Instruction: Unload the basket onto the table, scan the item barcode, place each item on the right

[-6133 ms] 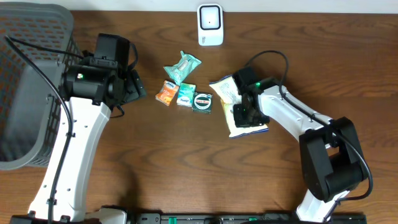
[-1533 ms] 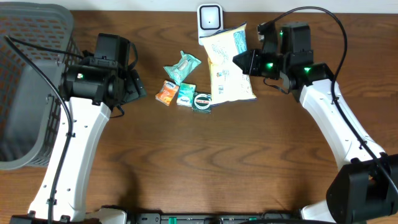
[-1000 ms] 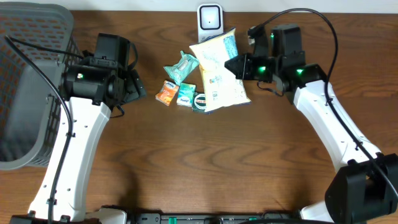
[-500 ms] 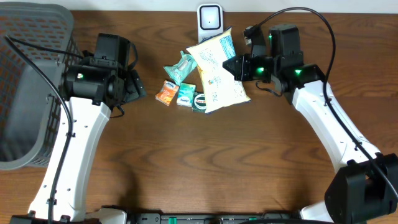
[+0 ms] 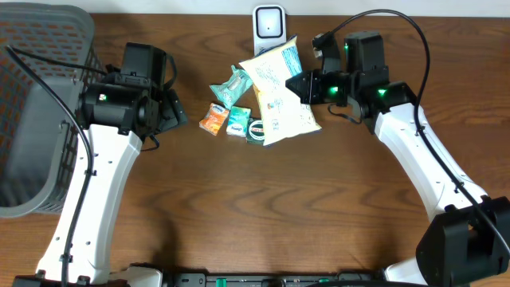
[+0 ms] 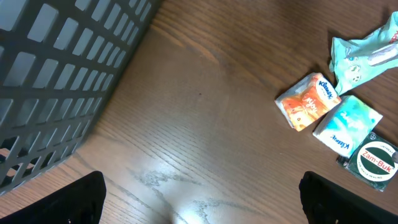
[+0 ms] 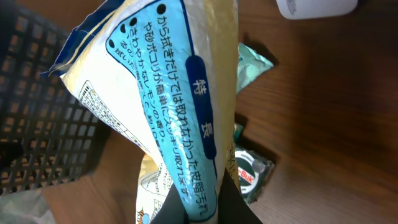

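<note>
A dark wooden table [image 5: 239,207] fills the overhead view, with a grey basket [image 5: 40,96] at its left and a white scanner [image 5: 269,32] at the back edge. The right gripper [image 5: 305,86], its arm reaching in from the right, holds the bag of wipes tilted just in front of the scanner, overlapping a green tin [image 5: 257,131]. The left gripper [image 5: 174,112] hangs beside the basket. Only the left wrist view shows its fingers spread wide over bare wood, with an orange tissue pack [image 6: 308,102] nearby. The right wrist view adds the bag's blue Japanese print and the jaws pressed together on its edge.
</note>
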{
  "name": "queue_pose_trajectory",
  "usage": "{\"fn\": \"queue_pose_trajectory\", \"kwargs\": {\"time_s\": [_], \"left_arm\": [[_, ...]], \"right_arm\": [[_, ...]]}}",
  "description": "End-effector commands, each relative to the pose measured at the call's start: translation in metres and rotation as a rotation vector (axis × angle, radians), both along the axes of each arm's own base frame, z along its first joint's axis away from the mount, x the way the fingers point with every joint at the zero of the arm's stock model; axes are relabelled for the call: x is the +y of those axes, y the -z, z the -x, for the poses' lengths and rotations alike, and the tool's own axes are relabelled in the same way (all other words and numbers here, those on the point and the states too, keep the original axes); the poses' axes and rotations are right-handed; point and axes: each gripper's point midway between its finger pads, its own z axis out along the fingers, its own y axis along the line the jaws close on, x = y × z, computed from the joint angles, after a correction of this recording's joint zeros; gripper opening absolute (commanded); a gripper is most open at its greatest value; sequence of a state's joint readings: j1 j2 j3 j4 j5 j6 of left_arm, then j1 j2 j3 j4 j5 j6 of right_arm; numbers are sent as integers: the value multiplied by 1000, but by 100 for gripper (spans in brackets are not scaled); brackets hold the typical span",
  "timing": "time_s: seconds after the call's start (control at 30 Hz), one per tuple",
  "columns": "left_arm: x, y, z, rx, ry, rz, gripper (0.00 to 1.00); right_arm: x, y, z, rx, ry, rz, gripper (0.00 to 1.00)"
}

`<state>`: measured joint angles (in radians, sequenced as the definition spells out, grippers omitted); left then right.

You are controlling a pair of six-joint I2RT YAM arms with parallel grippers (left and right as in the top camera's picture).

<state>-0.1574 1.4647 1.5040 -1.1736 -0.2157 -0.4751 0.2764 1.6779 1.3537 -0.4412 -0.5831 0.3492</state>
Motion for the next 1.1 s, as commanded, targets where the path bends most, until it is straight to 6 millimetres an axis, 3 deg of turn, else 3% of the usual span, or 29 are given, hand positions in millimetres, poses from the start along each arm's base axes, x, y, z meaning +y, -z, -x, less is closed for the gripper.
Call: {"fn": "queue_pose_trajectory", "kwargs": {"time_s": [0.0,0.63,0.73,0.8,1.0,1.07], "left_arm": [[3,2,0,6,-17,-11,98],[3,2,0,6,-17,-11,98],[3,2,0,6,-17,-11,98],[3,2,0,6,-17,-11,98],[3,2,0,6,-17,-11,98],[3,2,0,6,-17,-11,98]], "right_arm": [[-4,1,-1,-20,10,44,1],[-14,11,-2,-16,40,116,1],[-54,36,-8,1,192,346,1],[-107,49,-9,-10,347,647,1],[-174,54,-6,-56,523,1132,1],[-187,60,-3,-47,548,1256,1]]}}
